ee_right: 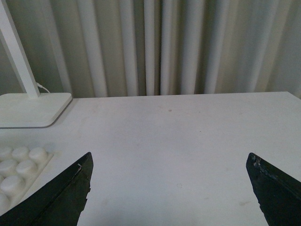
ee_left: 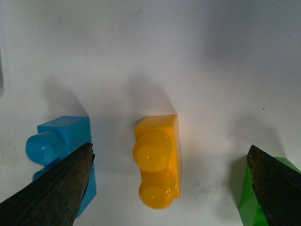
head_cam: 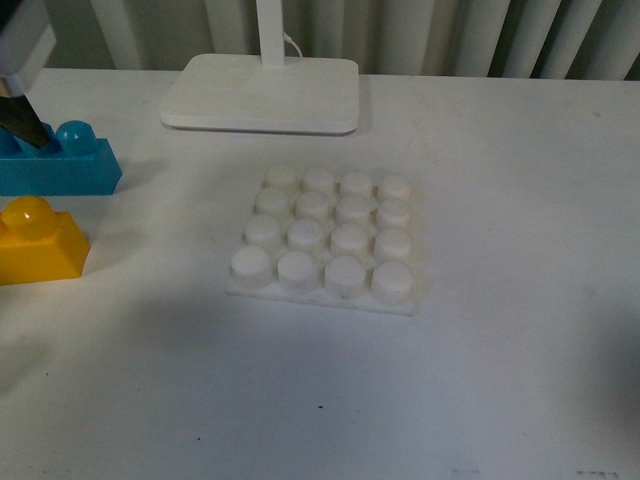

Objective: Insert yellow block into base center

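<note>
The yellow block (head_cam: 38, 243) lies on the white table at the far left edge of the front view, apart from the white studded base (head_cam: 328, 240) in the middle. In the left wrist view the yellow block (ee_left: 157, 160) lies between my open left gripper's (ee_left: 171, 155) fingers, nearer one finger (ee_left: 56, 188), untouched. In the front view one dark fingertip (head_cam: 28, 125) of the left gripper shows over the blue brick (head_cam: 60, 165). My right gripper (ee_right: 169, 162) is open and empty above bare table, with the base's corner (ee_right: 19, 165) to one side.
A blue brick (ee_left: 66, 146) lies beside the yellow block. A green brick (ee_left: 256, 200) shows behind the other left finger. A smooth white slab with an upright pole (head_cam: 262, 92) stands behind the base. Curtains hang at the back.
</note>
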### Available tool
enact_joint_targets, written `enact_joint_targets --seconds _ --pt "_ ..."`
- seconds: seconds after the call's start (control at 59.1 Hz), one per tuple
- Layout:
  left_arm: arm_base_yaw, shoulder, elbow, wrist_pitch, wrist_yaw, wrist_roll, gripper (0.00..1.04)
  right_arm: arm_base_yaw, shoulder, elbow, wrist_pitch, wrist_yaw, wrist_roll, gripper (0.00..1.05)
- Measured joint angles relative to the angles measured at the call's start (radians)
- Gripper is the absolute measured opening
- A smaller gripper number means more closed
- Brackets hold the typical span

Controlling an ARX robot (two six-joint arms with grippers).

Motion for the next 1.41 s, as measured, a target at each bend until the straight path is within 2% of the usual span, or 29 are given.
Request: enact_joint_targets --seconds 0.254,0.948,1.033,1.236,1.27,1.355,1.405 --pt "0.013 0.095 0.028 0.029 -0.013 -0.043 0.98 0.000 0.000 0.000 0.000 0.000 0.000 0.96" --pt "0.031 0.188 0.094 -0.016 -0.042 -0.068 0.98 0.000 0.000 0.000 0.000 0.000 0.000 0.96" --pt "0.031 0.188 0.094 -0.015 -0.048 -0.069 0.87 0.000 0.000 0.000 0.000 0.000 0.000 0.96" --pt "0.033 0.188 0.081 -0.013 -0.065 -0.068 0.52 0.000 0.000 0.000 0.000 0.000 0.000 0.96" --pt "0.033 0.188 0.080 -0.015 -0.066 -0.068 0.49 0.000 0.000 0.000 0.000 0.000 0.000 0.96" --pt "0.037 0.188 0.075 -0.030 -0.083 -0.060 0.35 0.000 0.000 0.000 0.000 0.000 0.000 0.96" --pt "0.040 0.185 0.075 -0.039 -0.089 -0.051 0.31 0.000 0.000 0.000 0.000 0.000 0.000 0.96"
